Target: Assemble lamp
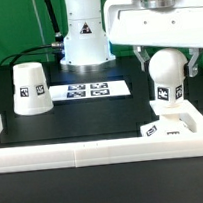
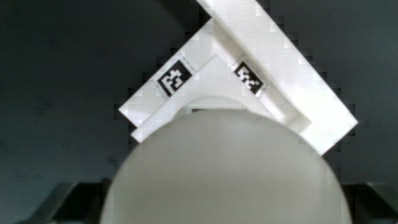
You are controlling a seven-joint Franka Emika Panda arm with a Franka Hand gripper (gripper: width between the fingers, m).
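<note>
My gripper (image 1: 167, 61) is shut on the ball top of the white bulb (image 1: 167, 83) and holds it upright. The bulb's tagged stem reaches down to the small square base (image 1: 161, 130), which sits on the table in the corner of the white rim bars at the exterior view's right. I cannot tell whether the stem is seated in the base. In the wrist view the bulb's ball (image 2: 222, 160) fills the lower middle, and the tagged base (image 2: 199, 82) shows just beyond it. The cone shade (image 1: 30, 88) stands alone at the exterior view's left.
The marker board (image 1: 88, 90) lies flat in the middle, in front of the robot's pedestal (image 1: 83, 36). A long white rim bar (image 1: 94, 148) runs along the front, and another (image 2: 267, 45) runs beside the base.
</note>
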